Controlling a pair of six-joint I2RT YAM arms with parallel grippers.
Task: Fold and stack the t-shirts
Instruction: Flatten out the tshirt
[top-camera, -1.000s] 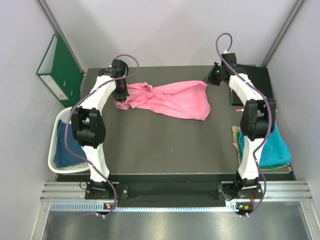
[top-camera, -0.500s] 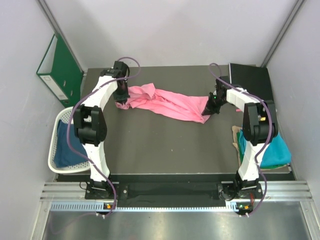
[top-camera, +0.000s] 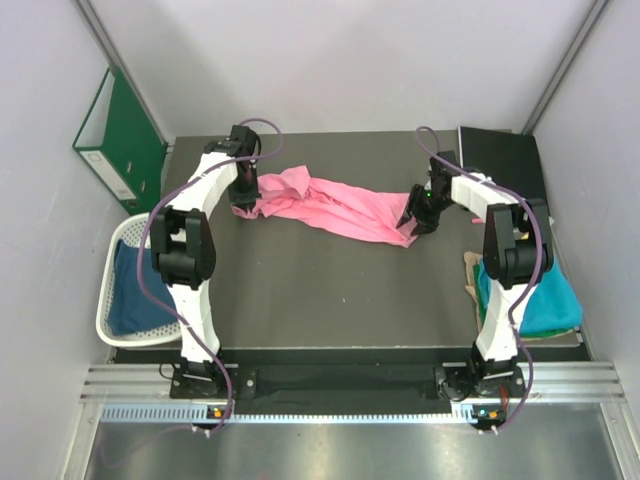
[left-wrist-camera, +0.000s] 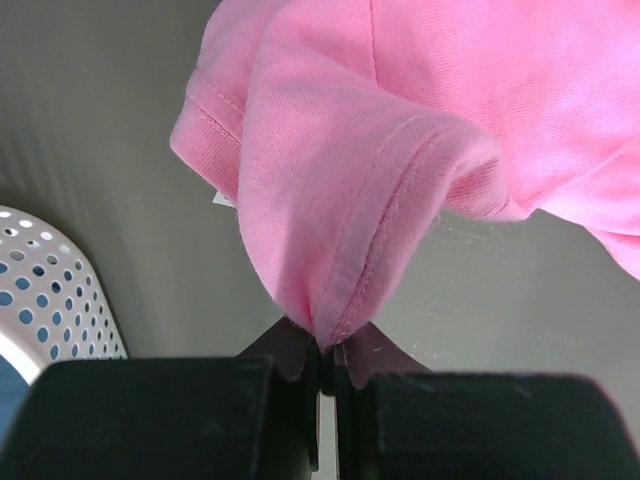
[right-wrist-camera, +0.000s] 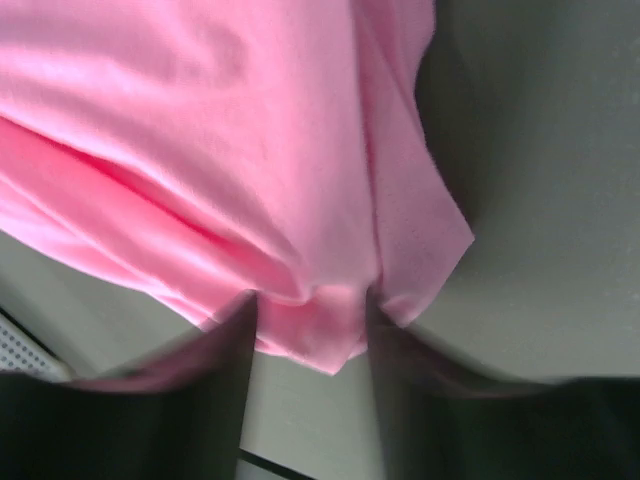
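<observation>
Pale walls (top-camera: 330, 60) close in the dark grey table (top-camera: 330, 290) seen from above, with a green binder (top-camera: 120, 135) leaning at the far left and a white basket (top-camera: 112, 322) at the table's left edge, a dark blue shirt (top-camera: 130, 290) lying inside it. At the right edge of the table a teal shirt (top-camera: 545, 295) lies folded on a stack beside my right arm. The pink shirt (top-camera: 330, 205) is stretched in a rumpled band across the far half of the table, between my two hands: my left hand (top-camera: 243, 190) is at its left end and my right hand (top-camera: 410, 225) at its right end. From my left wrist, my left hand (left-wrist-camera: 325, 350) is closed tight, its two fingers pinching a stitched hem of the pink shirt (left-wrist-camera: 400, 150), which hangs in a fold above the table (left-wrist-camera: 130, 200), and the basket's (left-wrist-camera: 50, 290) holed wall shows at the lower left. From my right wrist the picture is blurred: my right hand (right-wrist-camera: 310, 330) has its fingers (right-wrist-camera: 235, 350) parted, and a corner of the pink shirt (right-wrist-camera: 200, 150) sits loosely in the gap between them, not squeezed, over the grey table (right-wrist-camera: 540, 200).
</observation>
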